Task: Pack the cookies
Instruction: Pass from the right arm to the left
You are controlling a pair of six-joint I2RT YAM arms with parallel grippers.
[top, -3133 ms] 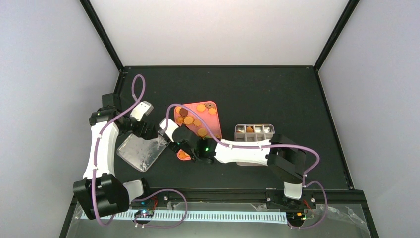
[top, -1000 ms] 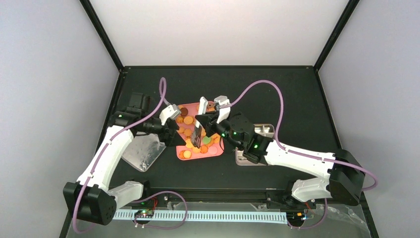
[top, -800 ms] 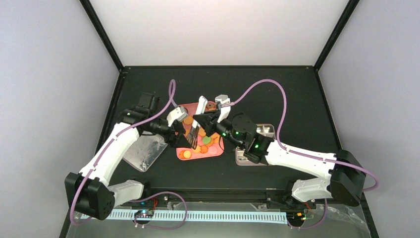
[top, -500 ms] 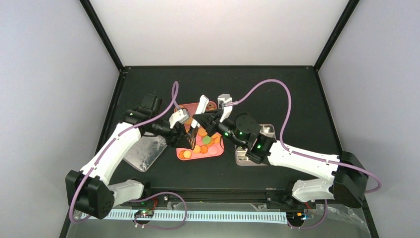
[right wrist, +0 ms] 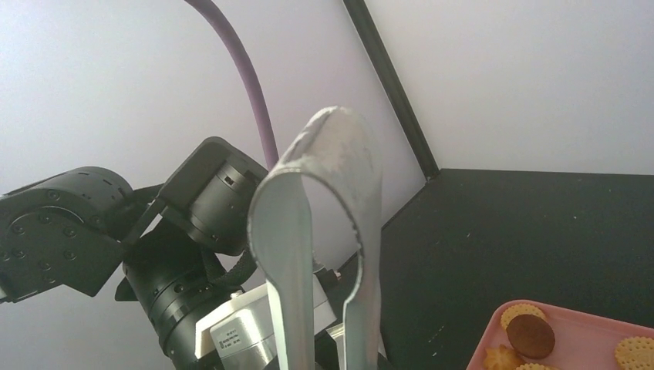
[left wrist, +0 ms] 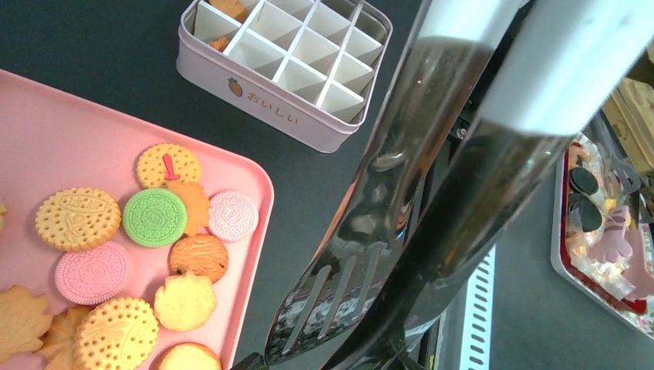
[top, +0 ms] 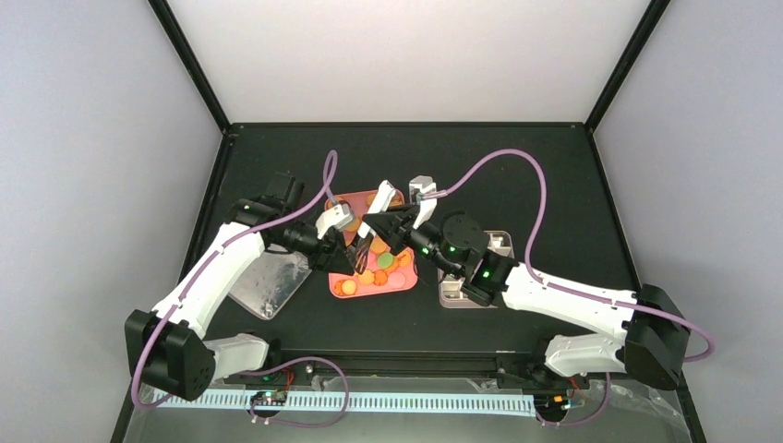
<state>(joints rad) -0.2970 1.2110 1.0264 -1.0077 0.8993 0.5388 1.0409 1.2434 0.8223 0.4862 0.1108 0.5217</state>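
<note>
The cookies (top: 379, 265) lie on a pink tray (top: 395, 287): round orange, yellow, green and pink ones (left wrist: 154, 217), and a dark brown one (right wrist: 530, 335). Long metal tongs (top: 379, 205) hang tilted over the tray. My right gripper (top: 386, 233) is shut on the tongs, whose looped end (right wrist: 328, 193) rises from its jaws (right wrist: 328, 362). My left gripper (top: 348, 247) is closing round the slotted blades (left wrist: 347, 301) at the lower end (left wrist: 332, 362). Its fingers are mostly hidden behind the blades.
A divided tin box (top: 499, 242) stands right of the tray, partly under the right arm; a few far cells hold cookies (left wrist: 224, 9). Its silver lid (top: 268, 281) lies left of the tray. A white slotted rail (left wrist: 474, 324) runs along the near edge.
The left gripper moved right onto the tongs' lower end and is closing round it. The right gripper kept its hold and lifted the tongs to the right.
</note>
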